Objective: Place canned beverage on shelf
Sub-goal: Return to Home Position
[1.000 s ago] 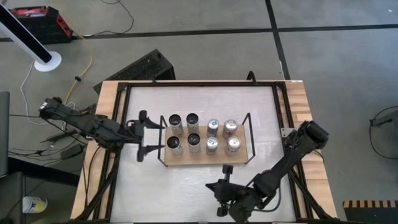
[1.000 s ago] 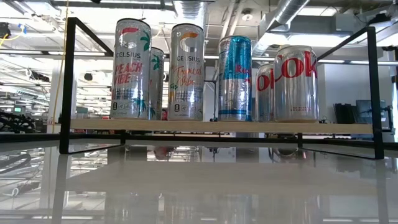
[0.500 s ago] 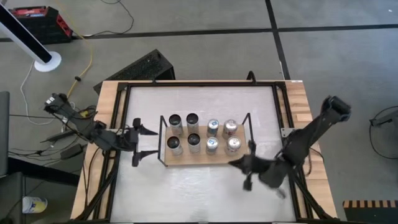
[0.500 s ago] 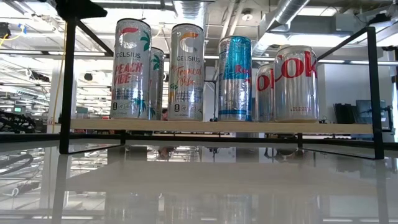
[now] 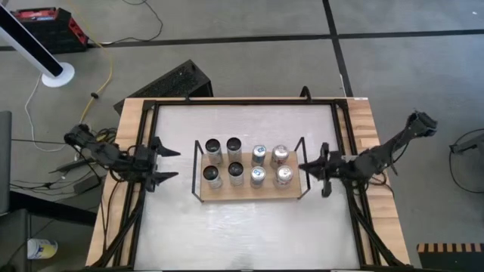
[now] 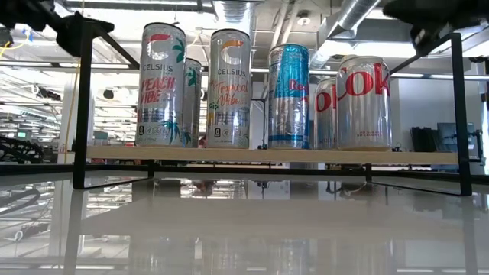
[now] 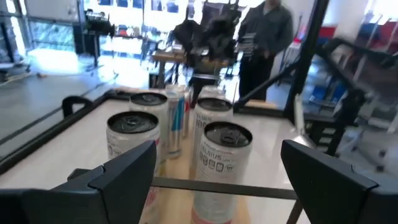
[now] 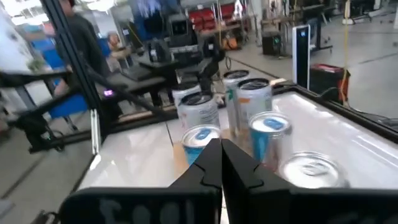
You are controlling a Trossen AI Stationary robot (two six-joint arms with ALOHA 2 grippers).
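Note:
The shelf (image 5: 249, 194) stands mid-table on its wooden board (image 6: 267, 156), with black wire ends. Several cans (image 5: 246, 162) stand upright on it in two rows: tall dark-topped ones (image 6: 161, 84) at the left, slim blue ones (image 6: 289, 95) and red-lettered silver ones (image 6: 364, 99) at the right. My left gripper (image 5: 168, 164) hovers open just off the shelf's left end, pointing level at it; its own view shows the fingers (image 7: 124, 174) wide apart with nothing between them. My right gripper (image 5: 304, 167) hovers shut at the shelf's right end, pointing level at the cans (image 8: 267, 134).
Black frame rails (image 5: 144, 136) run along the white tabletop's (image 5: 249, 227) left, right and far sides. Bare white surface lies in front of and behind the shelf. A person (image 7: 267, 31) stands in the room beyond, and another person (image 8: 74, 31) shows in the right wrist view.
My left gripper has drawn back from the shelf's left end toward the table's left edge, staying open. My right gripper has swung from the near edge up to the shelf's right end, turning to point at the cans, and stays shut. The cans have not moved.

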